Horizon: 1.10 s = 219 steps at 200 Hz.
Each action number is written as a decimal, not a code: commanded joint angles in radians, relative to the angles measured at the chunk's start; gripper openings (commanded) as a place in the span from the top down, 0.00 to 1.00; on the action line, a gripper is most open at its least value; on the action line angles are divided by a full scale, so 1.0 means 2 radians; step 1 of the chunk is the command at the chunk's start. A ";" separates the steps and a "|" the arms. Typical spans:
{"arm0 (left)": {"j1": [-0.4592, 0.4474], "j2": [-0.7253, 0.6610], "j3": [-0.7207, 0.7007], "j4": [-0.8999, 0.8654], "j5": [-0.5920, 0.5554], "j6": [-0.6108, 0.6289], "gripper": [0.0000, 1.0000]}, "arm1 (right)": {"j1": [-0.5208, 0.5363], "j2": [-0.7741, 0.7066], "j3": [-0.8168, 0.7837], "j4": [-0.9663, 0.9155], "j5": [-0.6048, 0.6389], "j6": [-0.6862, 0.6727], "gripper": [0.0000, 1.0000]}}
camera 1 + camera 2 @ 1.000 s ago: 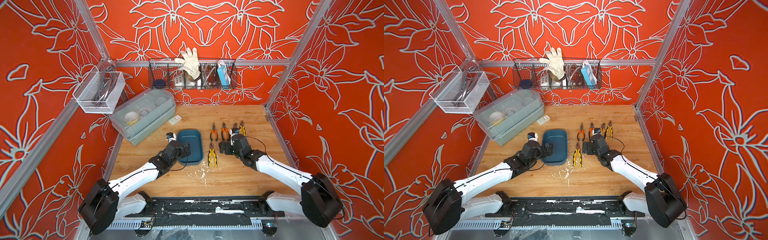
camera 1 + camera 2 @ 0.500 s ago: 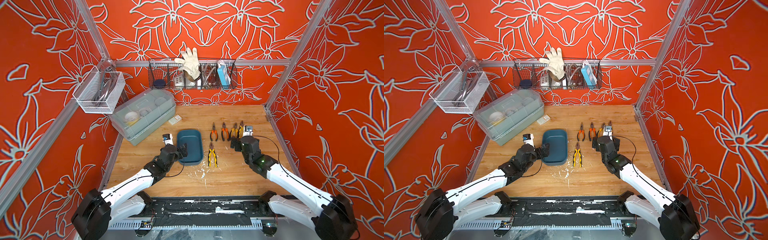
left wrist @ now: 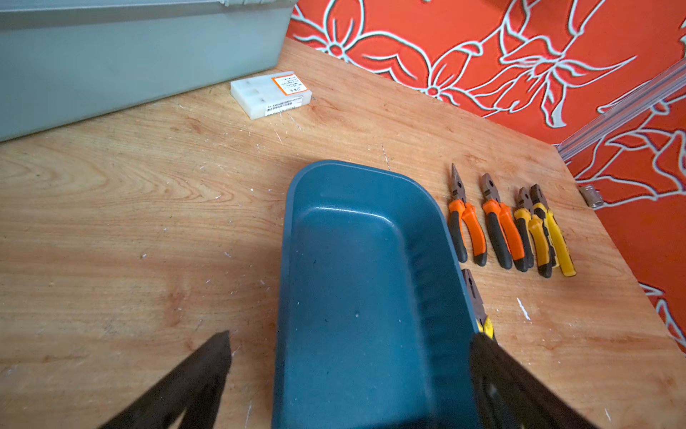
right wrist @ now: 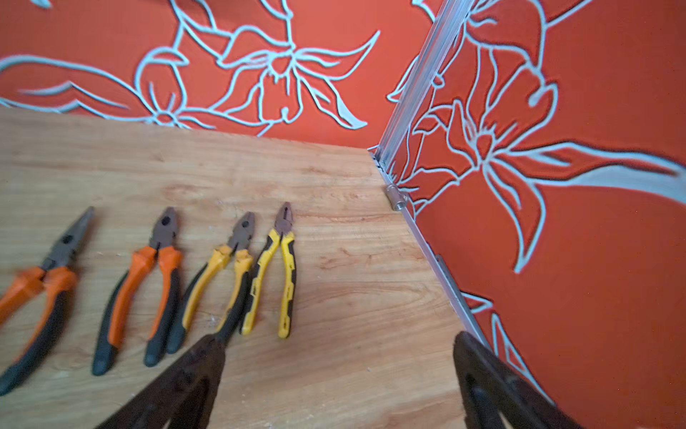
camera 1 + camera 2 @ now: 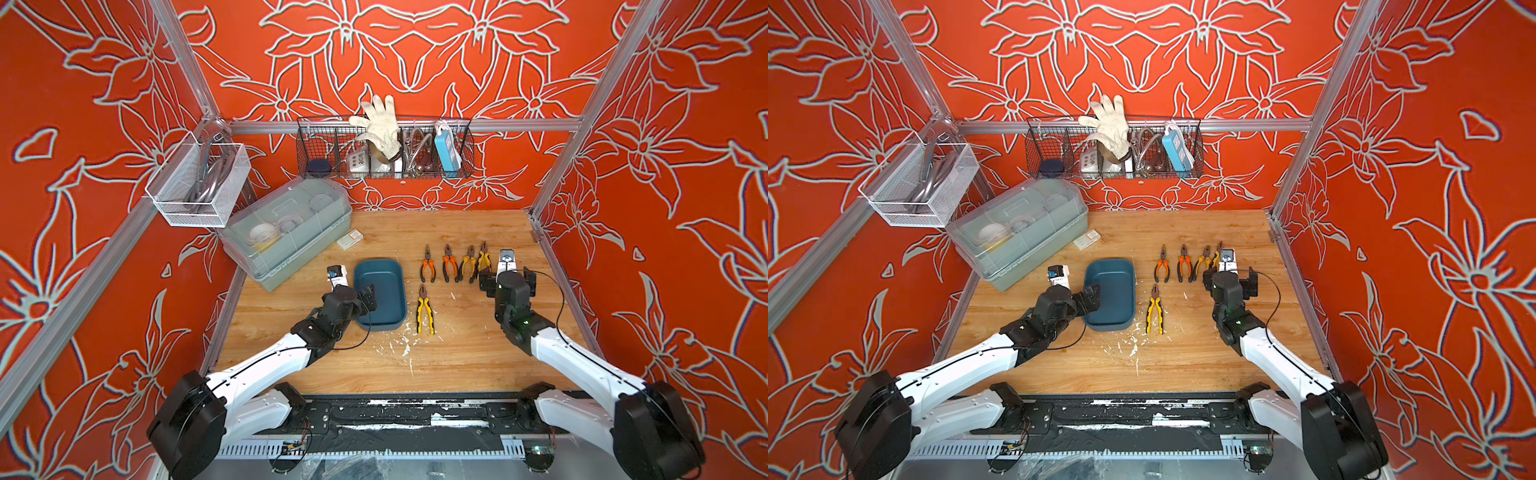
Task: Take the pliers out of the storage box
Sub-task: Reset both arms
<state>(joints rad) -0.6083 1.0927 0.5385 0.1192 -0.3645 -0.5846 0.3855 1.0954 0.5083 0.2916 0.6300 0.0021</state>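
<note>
Label print on the white case [image 3: 271,94] is illegible

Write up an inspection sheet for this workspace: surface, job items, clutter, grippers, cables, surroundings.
Surface: wooden table, scuffed, white flecks.
Job's things: storage box empty; four pliers in a row beside it, fifth pliers nearer the robot, all on the table.
Clutter: grey lidded bin; small white case.
Grippers: left gripper open at the box's left side; right gripper open by the row; both empty.
Cables: left arm's cable and right arm's cable loop loose.
Surroundings: orange floral walls; black wire basket with a glove; white mesh basket.
</note>
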 commanded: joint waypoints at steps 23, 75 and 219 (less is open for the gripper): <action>-0.002 0.011 0.019 -0.019 0.007 -0.003 0.01 | -0.009 0.022 -0.022 0.065 0.001 -0.059 0.00; -0.001 0.019 0.019 -0.017 0.004 -0.004 0.01 | -0.060 0.163 -0.083 0.279 -0.012 -0.052 0.00; -0.002 0.007 0.006 -0.001 0.009 0.013 0.01 | -0.121 0.162 -0.123 0.318 -0.157 -0.022 0.00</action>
<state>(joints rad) -0.6086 1.1301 0.5564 0.1043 -0.3187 -0.5907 0.1513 1.4235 0.2409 0.8913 0.3355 -0.0353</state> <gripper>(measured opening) 0.988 0.994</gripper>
